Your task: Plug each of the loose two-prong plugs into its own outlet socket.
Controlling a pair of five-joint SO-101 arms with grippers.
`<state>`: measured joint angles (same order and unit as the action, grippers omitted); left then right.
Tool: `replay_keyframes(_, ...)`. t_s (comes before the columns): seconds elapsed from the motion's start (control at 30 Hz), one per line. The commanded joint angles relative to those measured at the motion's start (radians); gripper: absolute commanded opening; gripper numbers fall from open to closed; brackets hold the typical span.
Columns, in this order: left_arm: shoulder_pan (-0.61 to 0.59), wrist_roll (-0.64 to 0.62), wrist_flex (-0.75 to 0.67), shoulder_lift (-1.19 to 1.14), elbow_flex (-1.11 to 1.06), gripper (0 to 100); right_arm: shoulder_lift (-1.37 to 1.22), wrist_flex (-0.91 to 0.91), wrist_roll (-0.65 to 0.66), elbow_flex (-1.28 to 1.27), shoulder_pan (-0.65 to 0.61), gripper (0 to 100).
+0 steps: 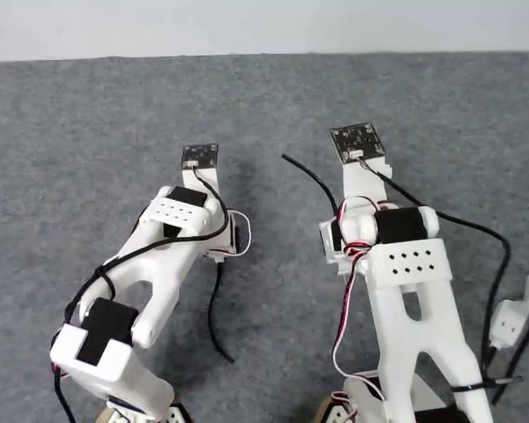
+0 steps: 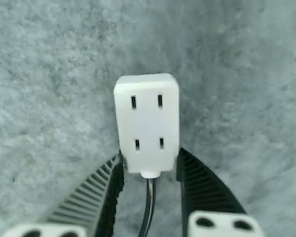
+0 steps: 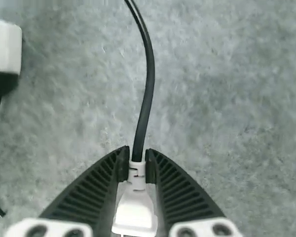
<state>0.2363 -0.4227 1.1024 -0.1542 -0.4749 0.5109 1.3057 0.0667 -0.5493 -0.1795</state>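
Note:
A white outlet block (image 2: 147, 121) with two pairs of slots lies on the grey mat, and my left gripper (image 2: 149, 160) is open around its cable end. The block's black cord (image 1: 213, 308) trails back beside the left arm. My right gripper (image 3: 136, 158) is shut on a white two-prong plug (image 3: 134, 207), pinching it where its black cable (image 3: 147, 74) leaves. That cable (image 1: 310, 179) runs away across the mat ahead of the right arm. The outlet block (image 3: 2, 47) also sits off to one side in the right wrist view. The plug's prongs are hidden.
The grey mat (image 1: 88, 132) covers the table up to a pale wall at the back. A second white plug-like piece (image 1: 510, 324) with black cables lies by the right arm's base at the right edge. Open mat lies ahead of both arms.

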Motion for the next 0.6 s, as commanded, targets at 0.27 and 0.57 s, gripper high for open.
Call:
replay_keyframes(0.27,0.014,0.115,0.006,0.330,-0.163,25,-0.050,-0.048,-0.018,0.009,0.010,0.8)
replay_keyframes(0.57,0.003,0.339,0.000,0.721,-0.426,25,-0.039,-0.068,-0.018,0.011,-0.008,0.8)
